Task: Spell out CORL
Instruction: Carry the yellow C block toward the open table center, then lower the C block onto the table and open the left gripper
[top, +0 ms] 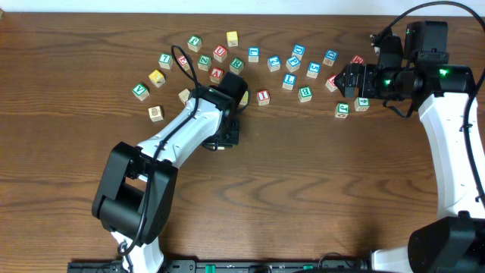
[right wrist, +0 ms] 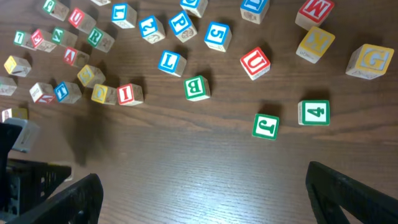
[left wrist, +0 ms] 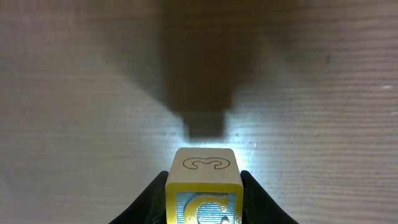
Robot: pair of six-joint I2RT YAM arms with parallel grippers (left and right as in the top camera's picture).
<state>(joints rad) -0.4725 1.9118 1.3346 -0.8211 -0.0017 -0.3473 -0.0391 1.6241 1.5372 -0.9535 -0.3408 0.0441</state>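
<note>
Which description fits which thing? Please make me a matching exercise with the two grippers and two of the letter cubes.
Things:
1. left gripper
2. right gripper
3. U cube
4. J cube

Descriptions:
A. green letter, next to the 4 cube
B. open, holding nothing
C. red letter
D. shut on the yellow cube

Pairs: 1-D, 2-B, 3-C, 4-A
</note>
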